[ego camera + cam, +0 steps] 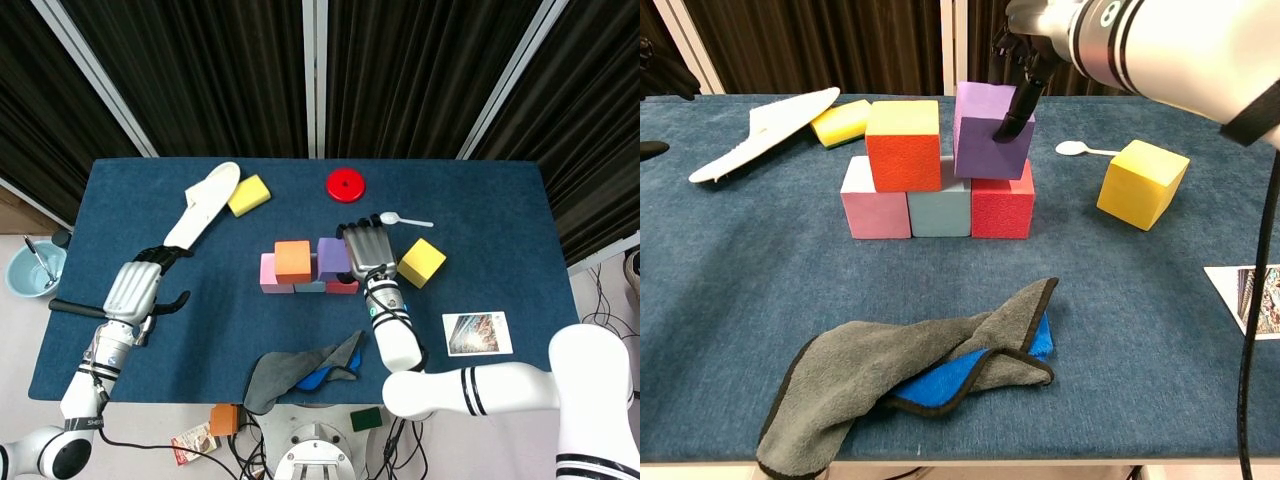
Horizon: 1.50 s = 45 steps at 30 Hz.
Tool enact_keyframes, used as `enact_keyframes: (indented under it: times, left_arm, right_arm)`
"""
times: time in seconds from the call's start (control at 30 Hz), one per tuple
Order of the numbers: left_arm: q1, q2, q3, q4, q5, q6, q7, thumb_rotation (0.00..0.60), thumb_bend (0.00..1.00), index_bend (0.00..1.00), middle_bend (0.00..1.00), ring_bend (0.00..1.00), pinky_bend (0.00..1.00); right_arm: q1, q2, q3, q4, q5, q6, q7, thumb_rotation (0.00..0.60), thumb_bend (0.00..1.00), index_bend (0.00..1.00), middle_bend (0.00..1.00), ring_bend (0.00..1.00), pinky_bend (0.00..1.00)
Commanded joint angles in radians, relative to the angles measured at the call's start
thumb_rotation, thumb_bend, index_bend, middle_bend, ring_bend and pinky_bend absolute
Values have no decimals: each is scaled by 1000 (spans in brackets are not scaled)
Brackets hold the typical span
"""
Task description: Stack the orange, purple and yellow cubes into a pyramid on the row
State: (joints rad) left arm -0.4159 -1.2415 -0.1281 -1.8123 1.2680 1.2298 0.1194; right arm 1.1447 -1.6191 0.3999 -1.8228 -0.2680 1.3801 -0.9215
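Nearby, a grey cloth [902,372] hides most of something blue; right hand [366,251] grips the purple cube [992,131], left hand [137,285] loosely open, empty.

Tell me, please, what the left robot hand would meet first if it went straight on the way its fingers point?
Probably the curtain behind the table: the left robot hand points up-table toward it, though depth is hard to judge.

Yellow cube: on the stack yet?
No, the yellow cube sits on the table, right of the row, apart from the purple cube.
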Motion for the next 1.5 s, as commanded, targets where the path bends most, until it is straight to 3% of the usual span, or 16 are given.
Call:
enact_keyframes:
  times: [0.03, 0.73, 1.07, 1.5]
  left_arm:
    - [0, -1, 0, 4, 0, -4, -4, 600, 277, 255, 245, 218, 214]
    - [5, -10, -1, 35, 3, -17, -34, 600, 276, 256, 244, 219, 215]
    - [8, -13, -1, 42, 2, -19, -39, 600, 277, 255, 240, 218, 215]
    - [6, -15, -3, 41, 1, -22, -34, 600, 278, 255, 240, 218, 215]
  right_arm:
    - [9, -13, 4, 8, 8, 8, -12, 600, 266, 431, 406, 193, 127]
    - [41, -78, 38, 69, 51, 0, -43, 600, 263, 362, 353, 172, 109]
    - [44, -89, 39, 75, 52, 5, -54, 600, 177, 230, 292, 148, 90]
    - [13, -67, 22, 49, 18, -7, -31, 600, 88, 206, 278, 148, 88]
